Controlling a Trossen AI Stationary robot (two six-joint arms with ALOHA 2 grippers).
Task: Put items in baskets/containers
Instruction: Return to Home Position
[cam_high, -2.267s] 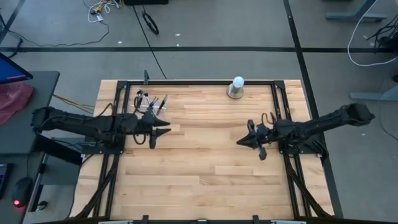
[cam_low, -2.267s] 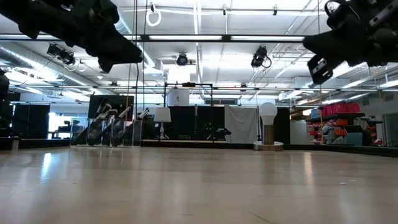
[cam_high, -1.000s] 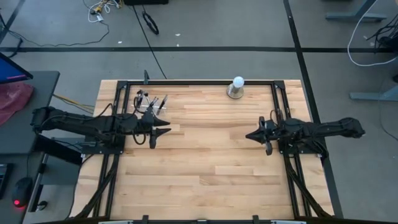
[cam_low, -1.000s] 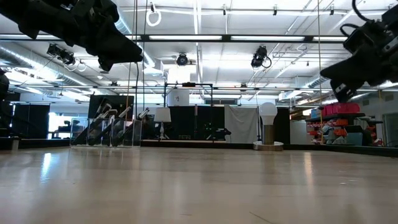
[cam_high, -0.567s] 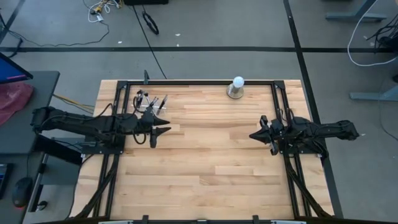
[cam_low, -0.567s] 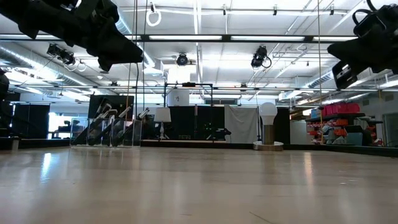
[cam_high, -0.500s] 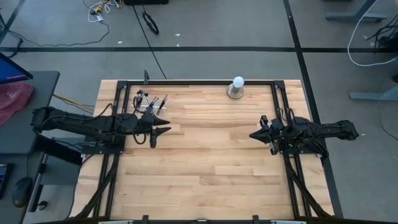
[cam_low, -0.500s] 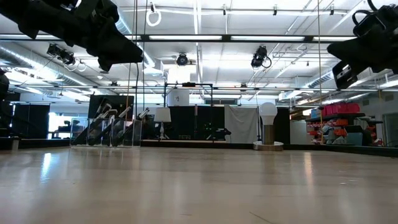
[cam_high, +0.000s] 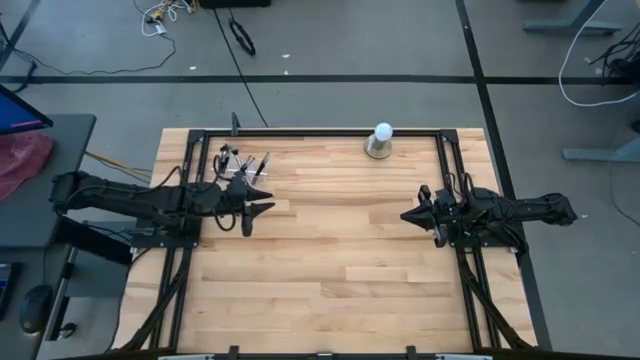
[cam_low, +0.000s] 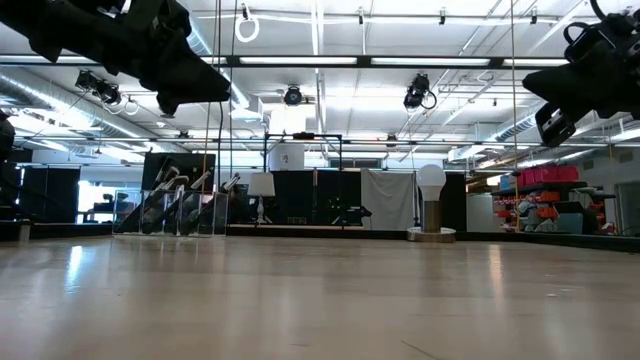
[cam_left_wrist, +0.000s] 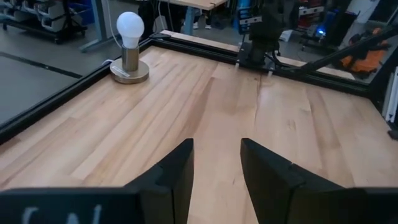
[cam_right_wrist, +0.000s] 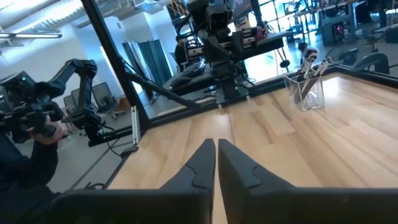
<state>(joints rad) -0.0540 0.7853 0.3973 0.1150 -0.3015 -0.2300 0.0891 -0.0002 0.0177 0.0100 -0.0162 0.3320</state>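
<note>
- Pale wooden tabletop (cam_high: 330, 250) inside a black frame, with grey floor and loose cables around it; the low view looks past it into a bright workshop hall.
- At the back of the tabletop on the left arm's side stands the clear holder (cam_high: 243, 170). It is hard to pick out from above and plainer in the right wrist view (cam_right_wrist: 305, 92).
- The makeup brushes (cam_high: 246, 160) stand in the holder, leaning at different angles with their heads up (I cannot count them, nor tell which compartment each one is in). They show again in the low view (cam_low: 185, 195).
- The left gripper (cam_high: 268, 208) hangs just beside the holder, on the side away from the back rail, and is raised clear of the wood. Its own wrist view shows its fingers (cam_left_wrist: 177, 171) apart, with a plain strip of tabletop between them and nothing held.
- The right gripper (cam_high: 404, 216) is well apart from the holder, across the tabletop, also lifted and pointing towards the holder's side. Its fingers (cam_right_wrist: 199, 165) are drawn together to a thin slit, with nothing between them.
- A white light bulb in a metal socket on a grey round base (cam_high: 380, 140) stands well apart from the holder, along the same back edge.
</note>
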